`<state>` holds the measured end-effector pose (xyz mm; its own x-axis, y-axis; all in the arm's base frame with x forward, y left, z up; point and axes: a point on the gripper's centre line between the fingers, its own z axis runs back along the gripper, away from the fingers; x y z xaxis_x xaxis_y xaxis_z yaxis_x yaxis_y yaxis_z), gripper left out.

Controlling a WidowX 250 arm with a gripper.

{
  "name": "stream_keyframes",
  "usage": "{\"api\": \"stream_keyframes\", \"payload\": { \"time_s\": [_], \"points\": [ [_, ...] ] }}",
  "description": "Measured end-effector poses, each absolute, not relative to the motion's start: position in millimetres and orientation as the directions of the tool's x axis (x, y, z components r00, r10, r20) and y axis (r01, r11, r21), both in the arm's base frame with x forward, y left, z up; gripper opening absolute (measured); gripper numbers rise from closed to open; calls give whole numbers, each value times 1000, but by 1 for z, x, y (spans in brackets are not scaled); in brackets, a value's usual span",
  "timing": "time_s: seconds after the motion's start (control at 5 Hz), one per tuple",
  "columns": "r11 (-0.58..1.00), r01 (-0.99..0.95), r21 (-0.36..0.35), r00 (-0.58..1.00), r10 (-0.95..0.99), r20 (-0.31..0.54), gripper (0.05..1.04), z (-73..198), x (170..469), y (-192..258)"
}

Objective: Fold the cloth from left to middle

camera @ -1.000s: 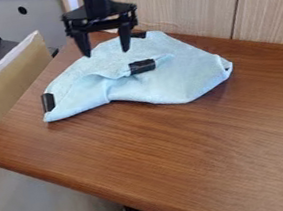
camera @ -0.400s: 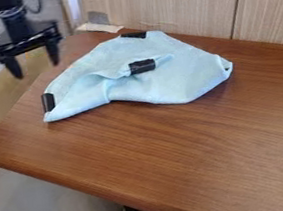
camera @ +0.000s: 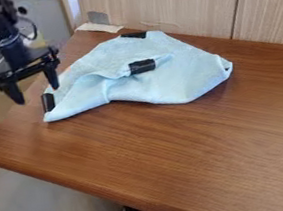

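Cloth (camera: 168, 85) with black patches (camera: 142, 66) on the tabletop (camera: 160, 160), empty fingers (camera: 52, 76) wide apart by its left end, panelling (camera: 168, 2) behind.

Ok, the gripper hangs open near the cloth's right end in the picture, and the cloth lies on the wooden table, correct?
Not the right end: the camera view shows the gripper near the left end of the cloth. It hangs open, and the cloth lies on the wooden table.
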<state>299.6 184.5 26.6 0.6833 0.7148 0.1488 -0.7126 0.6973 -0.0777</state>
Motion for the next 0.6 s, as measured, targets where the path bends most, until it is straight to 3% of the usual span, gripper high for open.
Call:
{"api": "stream_keyframes", "payload": {
  "time_s": [0.4,0.6],
  "points": [
    [701,-709,-80,690,713,129,955,11,295,182],
    [707,-704,-65,702,706,92,669,-2,294,184]
  ]
}}
